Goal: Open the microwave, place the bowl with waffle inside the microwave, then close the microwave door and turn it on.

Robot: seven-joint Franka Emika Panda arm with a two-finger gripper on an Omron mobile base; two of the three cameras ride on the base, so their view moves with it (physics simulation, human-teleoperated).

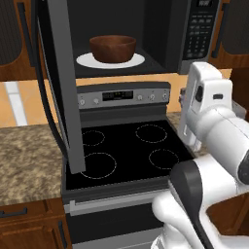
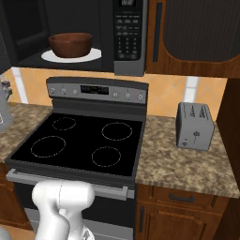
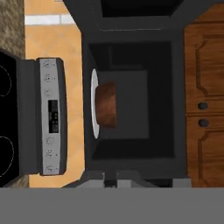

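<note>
Left base view: rigid microwave door [image 1: 61, 82] stands open; push its free edge; gripper state indiscernible.

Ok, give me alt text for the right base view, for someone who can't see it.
A brown bowl sits on the white round plate inside the open microwave, which hangs above a black four-ring stove. A grey toaster stands on the speckled counter to the right of the stove, under a wooden cabinet.
</note>
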